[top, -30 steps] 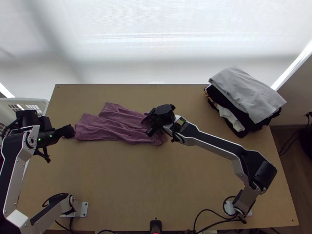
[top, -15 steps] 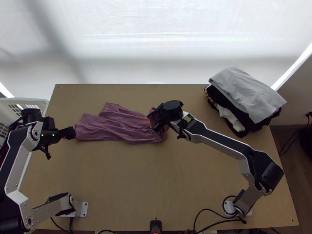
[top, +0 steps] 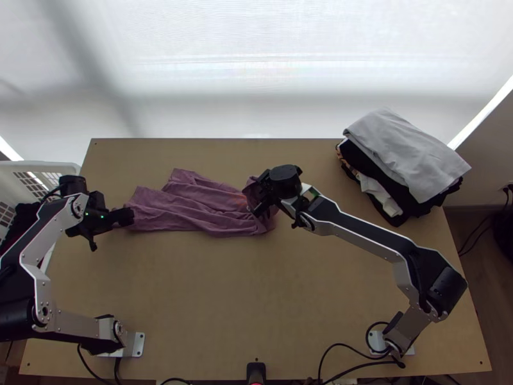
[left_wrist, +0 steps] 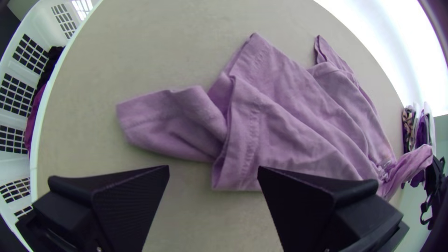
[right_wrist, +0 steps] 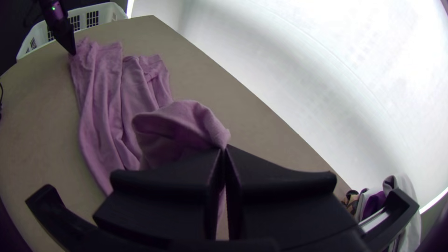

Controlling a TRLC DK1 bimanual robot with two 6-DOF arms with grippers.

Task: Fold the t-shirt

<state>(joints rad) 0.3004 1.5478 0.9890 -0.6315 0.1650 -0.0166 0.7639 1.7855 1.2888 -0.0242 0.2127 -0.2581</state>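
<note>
Mauve t-shirt [top: 186, 208], wrinkled and partly doubled over, on light wooden table [top: 256, 295], one end raised
Placed left of centre, toward the far side; right gripper [right_wrist: 224, 148], fingers pressed together on a pinch of cloth, props up the end nearer the middle; left gripper [left_wrist: 213, 169], fingers spread wide and nothing between them, at the opposite end, by a stitched edge [left_wrist: 252, 149] and a loose flap [left_wrist: 168, 121], perhaps a sleeve. Handling, by my estimate: light, limp, matt knit, not slippery, hardly fragile, apt to sag and crease between holds. Best grasp: the stitched edge near a corner, all layers together, since a shallow pinch could take only the top one
</note>
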